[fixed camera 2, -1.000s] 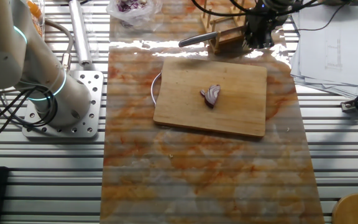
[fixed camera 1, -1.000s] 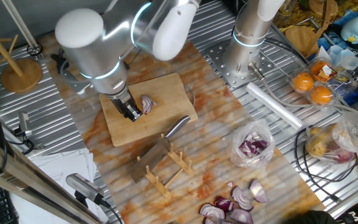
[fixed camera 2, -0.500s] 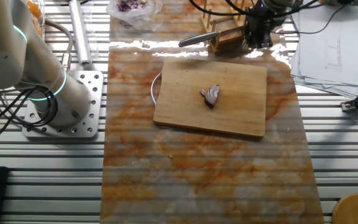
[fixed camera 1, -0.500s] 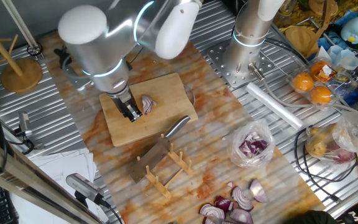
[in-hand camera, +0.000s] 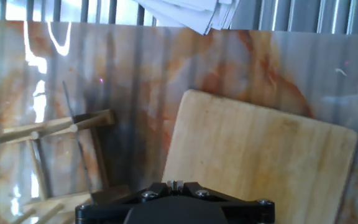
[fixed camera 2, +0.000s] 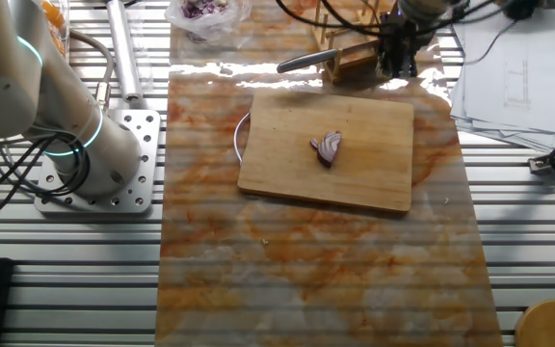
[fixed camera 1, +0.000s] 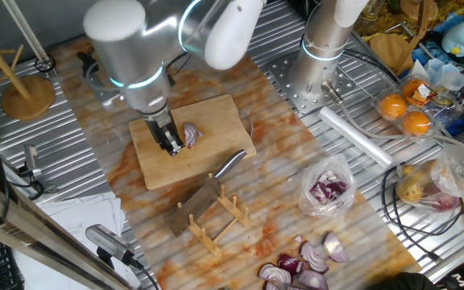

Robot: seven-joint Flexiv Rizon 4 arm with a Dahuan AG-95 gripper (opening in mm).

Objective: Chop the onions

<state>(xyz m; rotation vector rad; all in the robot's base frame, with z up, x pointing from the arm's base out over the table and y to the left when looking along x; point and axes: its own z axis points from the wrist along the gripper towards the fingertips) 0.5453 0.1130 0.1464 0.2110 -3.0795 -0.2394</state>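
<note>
Onions (fixed camera 1: 192,134) beside fingers (fixed camera 1: 171,143) (untouched).

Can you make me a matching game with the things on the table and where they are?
Things:
1. onion piece
2. knife
3. clear bag of purple chunks
4. oranges

Places:
A. resting in the wooden rack
B. on the cutting board
C. in a clear plastic box near the arm's base
D. on the marbled mat between the rack and the plastic roll

Pairs: 1-B, 2-A, 3-D, 4-C
</note>
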